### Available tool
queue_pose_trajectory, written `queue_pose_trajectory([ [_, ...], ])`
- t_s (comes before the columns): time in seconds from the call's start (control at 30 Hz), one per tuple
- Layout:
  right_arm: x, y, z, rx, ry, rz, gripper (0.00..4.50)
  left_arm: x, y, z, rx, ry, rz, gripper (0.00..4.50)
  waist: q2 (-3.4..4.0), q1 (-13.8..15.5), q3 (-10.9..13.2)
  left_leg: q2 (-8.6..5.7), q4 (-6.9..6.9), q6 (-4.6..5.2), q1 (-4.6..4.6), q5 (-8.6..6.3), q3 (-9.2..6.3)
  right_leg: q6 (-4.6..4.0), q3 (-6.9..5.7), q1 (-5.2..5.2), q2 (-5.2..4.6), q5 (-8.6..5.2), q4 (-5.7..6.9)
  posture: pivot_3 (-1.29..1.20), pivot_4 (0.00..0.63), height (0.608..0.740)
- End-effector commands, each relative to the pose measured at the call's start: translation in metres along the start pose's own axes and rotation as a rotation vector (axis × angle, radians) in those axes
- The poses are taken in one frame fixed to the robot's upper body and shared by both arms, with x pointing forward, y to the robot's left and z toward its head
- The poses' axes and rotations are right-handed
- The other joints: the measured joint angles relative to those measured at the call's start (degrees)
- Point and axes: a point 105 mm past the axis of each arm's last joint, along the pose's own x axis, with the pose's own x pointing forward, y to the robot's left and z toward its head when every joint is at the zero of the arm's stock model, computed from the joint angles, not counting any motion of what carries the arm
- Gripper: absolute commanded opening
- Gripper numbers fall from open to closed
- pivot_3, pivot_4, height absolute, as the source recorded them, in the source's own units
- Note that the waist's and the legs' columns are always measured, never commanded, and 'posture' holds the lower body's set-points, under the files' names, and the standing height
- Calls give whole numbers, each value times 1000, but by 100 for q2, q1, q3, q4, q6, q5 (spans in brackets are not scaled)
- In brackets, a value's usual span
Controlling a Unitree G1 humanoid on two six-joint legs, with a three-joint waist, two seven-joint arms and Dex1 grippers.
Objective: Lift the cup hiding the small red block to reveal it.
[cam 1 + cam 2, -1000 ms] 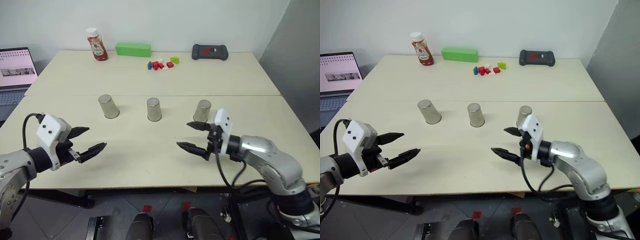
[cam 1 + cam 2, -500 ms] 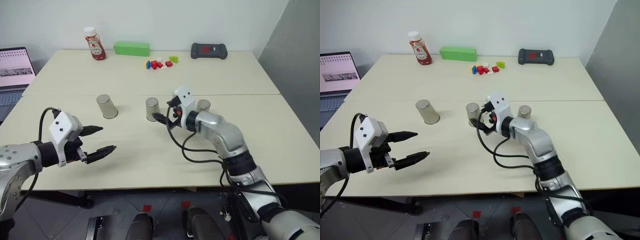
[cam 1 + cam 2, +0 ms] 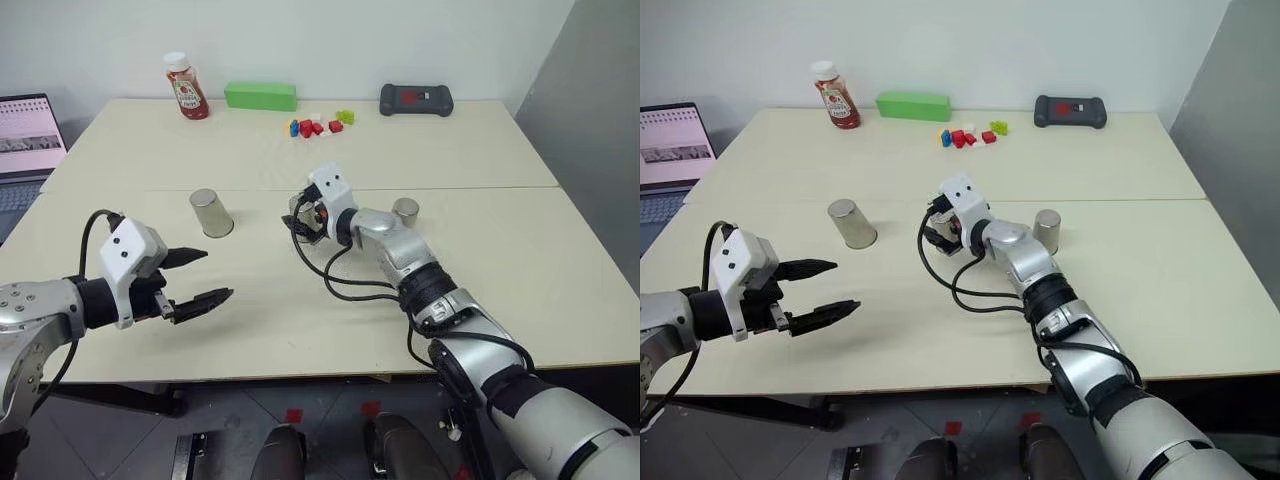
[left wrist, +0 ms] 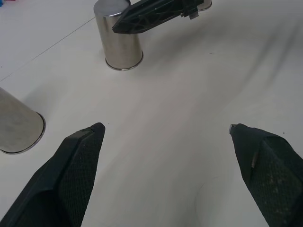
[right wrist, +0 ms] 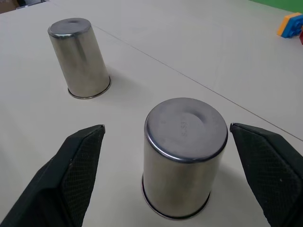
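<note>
A label can be seen on the ketchup bottle, and small stamped characters on the middle cup's base.

**A robotics test room, staged like an office**

A plain, pale surface (image 3: 470,150) is being used as a test bench, set against a bare white wall. An open laptop (image 3: 28,140) is being kept at its far left side. Unrelated props are being lined up along the back edge: a ketchup bottle (image 3: 186,87), a green block (image 3: 260,96), multicoloured bricks (image 3: 318,124) and a black handheld controller (image 3: 415,100).
</note>
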Motion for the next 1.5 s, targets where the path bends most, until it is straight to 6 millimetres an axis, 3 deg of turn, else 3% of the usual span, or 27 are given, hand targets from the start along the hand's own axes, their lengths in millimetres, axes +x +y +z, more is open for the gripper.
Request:
queue_pose_trajectory([
  [0.03,5,-1,16,11,-45,-14,4500,-3,5,7,41,-3,20,4485,0,-1,0,0,0,0,-2,0,-1,0,-1,0,0,0,0,0,150,740],
  [0.2,12,1,16,32,-32,-19,4500,-4,5,7,43,0,23,4485,1,-11,1,0,-1,0,-8,0,-1,-2,-1,-6,0,1,-1,0,150,740],
  [0.4,13,-1,13,23,-23,-28,3288,-4,6,6,43,4,30,4500,2,-10,1,-1,-1,0,-10,0,-3,-2,-3,-6,0,1,-2,0,150,740],
  [0.53,13,0,26,15,-76,-9,2542,-3,6,4,40,3,28,4500,2,-13,1,0,-1,0,-10,0,-4,-3,-4,-6,0,1,0,0,150,740],
  [0.67,8,-3,49,4,-157,1,2542,-1,6,4,40,3,23,4500,2,-12,1,0,-1,0,-10,0,-6,-3,-5,-6,0,1,0,0,150,740],
  [0.73,0,-11,67,3,-215,-3,2542,1,7,5,39,-1,18,4500,4,-7,2,0,0,0,-12,0,-6,-3,-5,-6,0,1,-1,0,150,740],
  [0.8,-8,-21,72,-7,-225,-20,2542,2,7,6,39,-5,13,4500,4,2,2,-1,2,0,-17,0,-11,-2,-10,-6,0,1,-1,0,150,740],
  [0.9,-17,-35,59,-52,-173,-58,2542,4,7,7,40,-8,1,4500,2,11,1,-4,4,0,-20,0,-16,-2,-14,-6,-2,1,-2,0,150,740],
  [1.13,-25,-55,5,-85,23,-138,2541,10,8,8,46,-18,-19,4500,3,-14,2,-3,4,0,-19,0,-12,-3,-9,-9,-2,2,2,0,150,740],
  [1.33,-24,-62,-11,-87,82,-173,2541,12,9,9,52,-23,-18,4500,3,-43,2,-1,4,0,-15,0,-7,-3,-5,-11,0,2,8,0,150,740],
  [1.4,-24,-64,-11,-71,87,-181,3249,12,9,9,51,-24,-17,4500,3,-42,1,-2,7,0,-14,0,-7,-3,-5,-8,0,2,8,0,150,740],
  [1.5,-24,-63,1,-35,39,-170,3883,13,7,9,48,-27,-18,4500,2,-35,1,-3,13,0,-15,0,-7,-2,-4,-6,0,3,7,0,150,740],
])
